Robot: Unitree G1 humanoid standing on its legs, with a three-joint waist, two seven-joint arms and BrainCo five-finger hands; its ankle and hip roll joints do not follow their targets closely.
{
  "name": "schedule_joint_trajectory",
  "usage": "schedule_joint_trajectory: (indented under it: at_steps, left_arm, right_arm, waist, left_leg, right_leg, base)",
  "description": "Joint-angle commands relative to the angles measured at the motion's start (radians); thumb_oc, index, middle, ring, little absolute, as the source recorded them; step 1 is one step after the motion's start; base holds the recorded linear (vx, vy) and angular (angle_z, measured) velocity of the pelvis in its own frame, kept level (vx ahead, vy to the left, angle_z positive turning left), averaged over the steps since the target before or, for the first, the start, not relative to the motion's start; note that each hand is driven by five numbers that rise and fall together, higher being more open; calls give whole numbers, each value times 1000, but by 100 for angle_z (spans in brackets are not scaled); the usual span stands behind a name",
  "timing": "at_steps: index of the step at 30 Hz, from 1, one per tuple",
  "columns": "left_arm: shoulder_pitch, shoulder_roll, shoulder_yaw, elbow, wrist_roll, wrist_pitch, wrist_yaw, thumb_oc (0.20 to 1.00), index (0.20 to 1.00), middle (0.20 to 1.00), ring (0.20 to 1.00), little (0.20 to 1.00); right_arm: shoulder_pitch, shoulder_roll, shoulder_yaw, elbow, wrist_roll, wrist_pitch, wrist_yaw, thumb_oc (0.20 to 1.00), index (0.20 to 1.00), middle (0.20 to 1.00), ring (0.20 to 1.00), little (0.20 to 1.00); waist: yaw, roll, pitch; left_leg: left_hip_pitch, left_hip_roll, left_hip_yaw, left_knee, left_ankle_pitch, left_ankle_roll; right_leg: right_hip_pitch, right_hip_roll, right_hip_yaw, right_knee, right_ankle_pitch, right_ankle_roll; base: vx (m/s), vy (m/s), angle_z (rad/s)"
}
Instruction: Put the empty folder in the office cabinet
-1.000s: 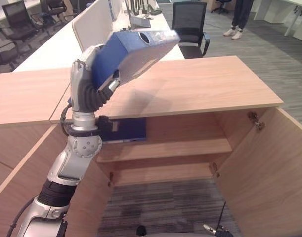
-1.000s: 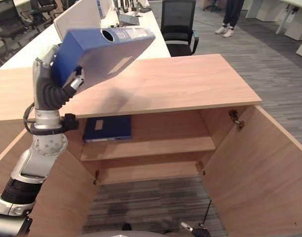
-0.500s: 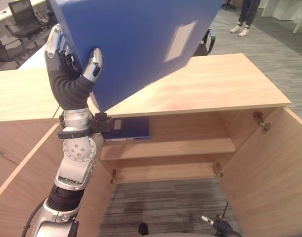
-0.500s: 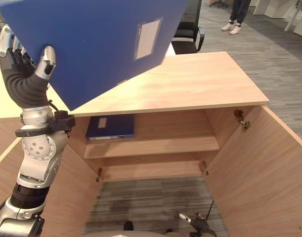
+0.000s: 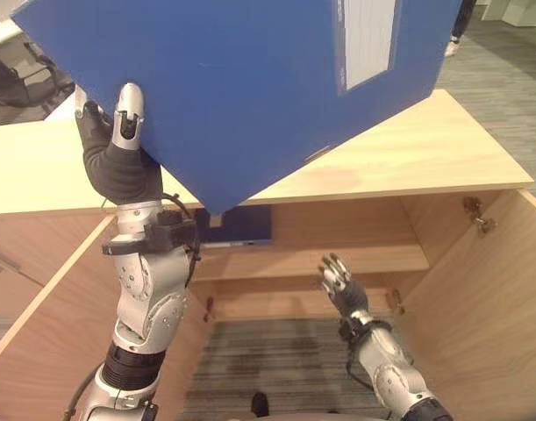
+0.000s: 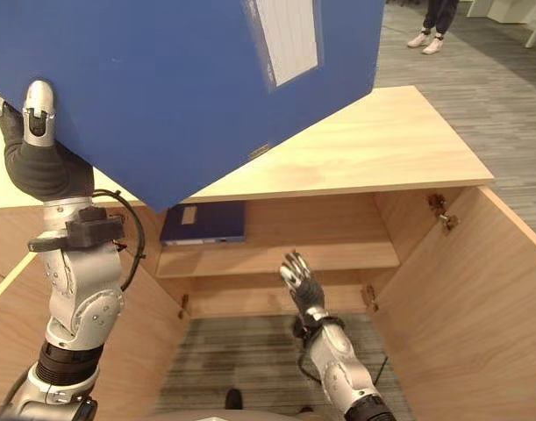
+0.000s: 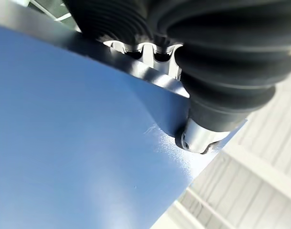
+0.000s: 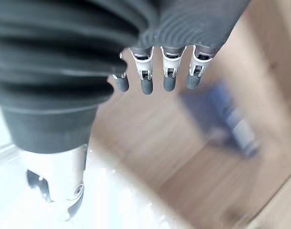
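Observation:
A large blue folder (image 5: pixel 232 79) with a white label (image 5: pixel 368 35) is held high, above the cabinet and close to my head. My left hand (image 5: pixel 118 167) is shut on its lower left edge, thumb (image 5: pixel 127 114) across the front cover; the left wrist view shows the thumb (image 7: pixel 200 138) pressed on the blue cover (image 7: pixel 78 143). My right hand (image 6: pixel 298 276) is raised before the open wooden cabinet (image 5: pixel 425 149), open, with straight fingers (image 8: pixel 147 71) and holding nothing. The cabinet's upper shelf (image 5: pixel 338 259) carries a second blue folder (image 6: pixel 206 222) lying flat at its left end.
The cabinet's two doors stand open towards me, the right door (image 5: pixel 504 289) and the left door (image 5: pixel 39 333). Carpet floor (image 5: pixel 276 360) lies between them. Behind the cabinet stand desks and an office chair (image 5: pixel 4 74). A person's shoes (image 6: pixel 421 39) show far back right.
My left hand has lifted the folder higher and nearer, and turned its cover flatter towards me. My right hand has risen into view in front of the shelves.

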Motion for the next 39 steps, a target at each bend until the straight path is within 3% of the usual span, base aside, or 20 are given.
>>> schedule_joint_trajectory:
  at_steps: [1,18,39]
  left_arm:
    - [-25,7,2,-18,-73,-51,-42,200,200,200,200,200]
    - [130,-27,-21,8,-160,-15,-77,200,200,200,200,200]
    - [190,-64,-96,88,-136,45,-128,200,200,200,200,200]
  right_arm:
    - [-63,9,6,-89,84,-67,31,1000,1000,1000,1000,1000]
    - [-156,-1,26,-329,158,-121,15,1000,1000,1000,1000,1000]
    - [-128,39,12,-230,146,-110,-19,1000,1000,1000,1000,1000]
  waist:
    - [14,-41,14]
    - [15,-48,5]
    - [18,-54,9]
  left_leg:
    - [68,34,13,4,-106,-31]
    - [70,37,21,4,-111,-25]
    - [72,37,19,4,-122,-25]
  right_leg:
    - [-11,-22,-24,8,-21,52]
    - [-14,-27,-14,12,-21,48]
    - [-6,-27,-17,9,-33,46]
  base:
    - [0,0,0]
    - [0,0,0]
    - [-7,0,0]
